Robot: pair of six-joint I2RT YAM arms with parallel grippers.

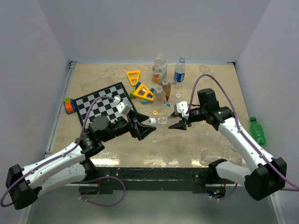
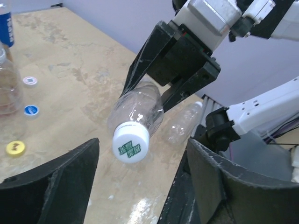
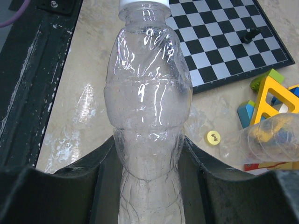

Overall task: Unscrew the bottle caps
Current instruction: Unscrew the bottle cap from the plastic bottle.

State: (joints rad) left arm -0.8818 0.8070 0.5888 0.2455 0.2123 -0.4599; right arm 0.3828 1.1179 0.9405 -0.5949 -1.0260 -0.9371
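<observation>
I see my right fingers clamping a clear bottle, its white cap pointing toward the chessboard, a yellow cap lying on the table nearby.

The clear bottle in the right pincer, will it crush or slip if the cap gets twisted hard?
Probably thin and squashy: the clear bottle shows crinkled walls where the right pincer clamps it. It looks empty, so likely very light. Its smooth round body may turn in the grip when the white cap is twisted.
</observation>
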